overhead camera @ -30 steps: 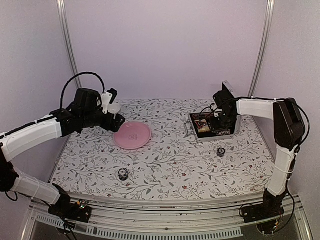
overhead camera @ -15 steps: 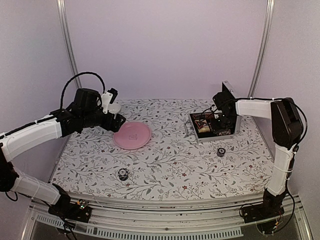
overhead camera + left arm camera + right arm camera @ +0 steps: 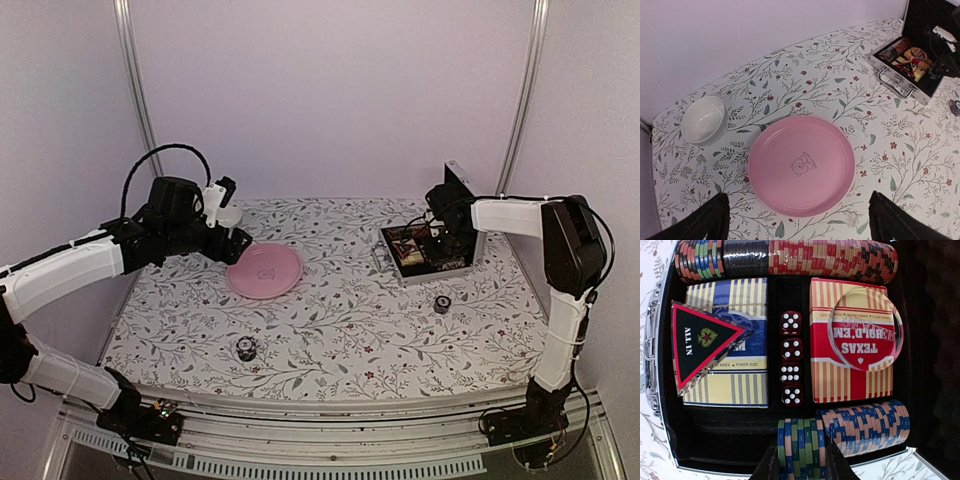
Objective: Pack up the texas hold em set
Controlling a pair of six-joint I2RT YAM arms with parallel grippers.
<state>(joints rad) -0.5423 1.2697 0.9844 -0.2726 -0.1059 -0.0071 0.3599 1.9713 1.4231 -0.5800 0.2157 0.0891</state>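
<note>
The silver case point(image 3: 425, 262) lies open at the back right, lid up. In the right wrist view its black lining point(image 3: 715, 435) holds a blue deck point(image 3: 725, 385), a red deck point(image 3: 850, 375), the black triangular marker point(image 3: 700, 345), dice point(image 3: 790, 360) and chip rows point(image 3: 865, 427). My right gripper point(image 3: 802, 467) is inside the case, shut on a short green-and-blue chip stack point(image 3: 802, 445) in the near row. Two loose chip stacks stand on the table, one at the front point(image 3: 245, 347) and one near the case point(image 3: 441, 304). My left gripper point(image 3: 800, 225) is open, above the near rim of the pink plate.
The pink plate point(image 3: 264, 270) lies left of centre, but in the middle of the left wrist view point(image 3: 801, 165). A small white bowl point(image 3: 702, 118) stands by the back wall at the left. The case lid point(image 3: 458, 185) stands upright behind the right gripper.
My right gripper has shifted slightly inside the case. The left arm has not moved.
</note>
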